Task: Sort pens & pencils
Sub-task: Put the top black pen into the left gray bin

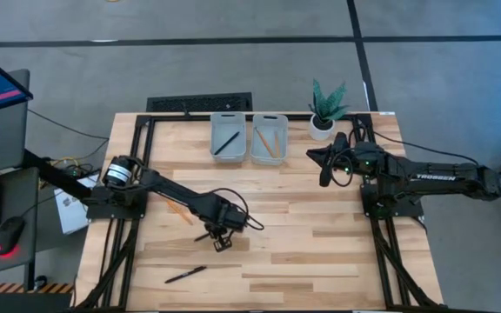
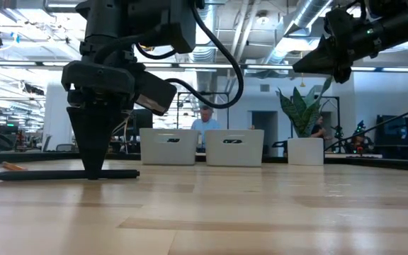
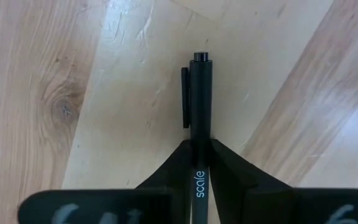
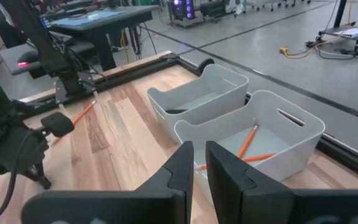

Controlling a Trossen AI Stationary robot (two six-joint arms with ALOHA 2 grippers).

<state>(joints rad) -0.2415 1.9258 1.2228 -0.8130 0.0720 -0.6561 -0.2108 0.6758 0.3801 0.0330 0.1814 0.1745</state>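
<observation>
My left gripper [image 3: 199,163] is closed on a black pen [image 3: 199,106] that lies flat on the table [image 1: 320,252], its cap end ahead of the fingertips. My right gripper [image 4: 194,163] waits near the trays [image 4: 229,106], fingers nearly together, holding nothing.

Overhead, table-level, two wrist views (trays [image 1: 249,139] shared)
</observation>
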